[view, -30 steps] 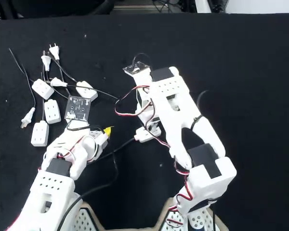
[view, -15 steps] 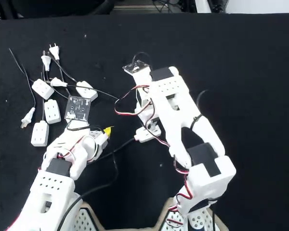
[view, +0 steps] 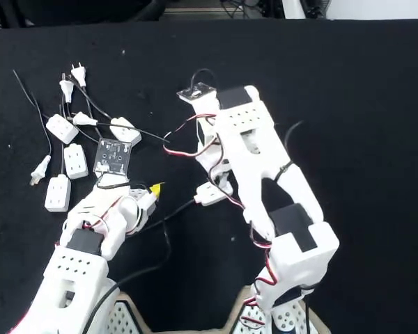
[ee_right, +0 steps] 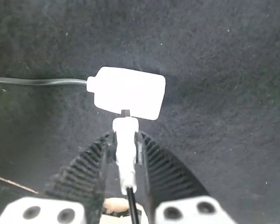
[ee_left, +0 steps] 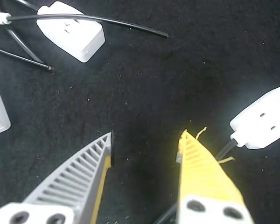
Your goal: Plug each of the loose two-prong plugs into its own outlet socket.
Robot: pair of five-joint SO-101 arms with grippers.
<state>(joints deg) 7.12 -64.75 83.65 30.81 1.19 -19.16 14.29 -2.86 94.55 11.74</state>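
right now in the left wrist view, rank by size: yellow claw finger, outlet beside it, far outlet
1. yellow claw finger, inflated by nearness.
2-3. outlet beside it and far outlet look alike; no ranking.

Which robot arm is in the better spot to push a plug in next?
Probably the right. The right gripper is shut on a white plug, whose tip is right up against a white socket. The left gripper is open and holds nothing.
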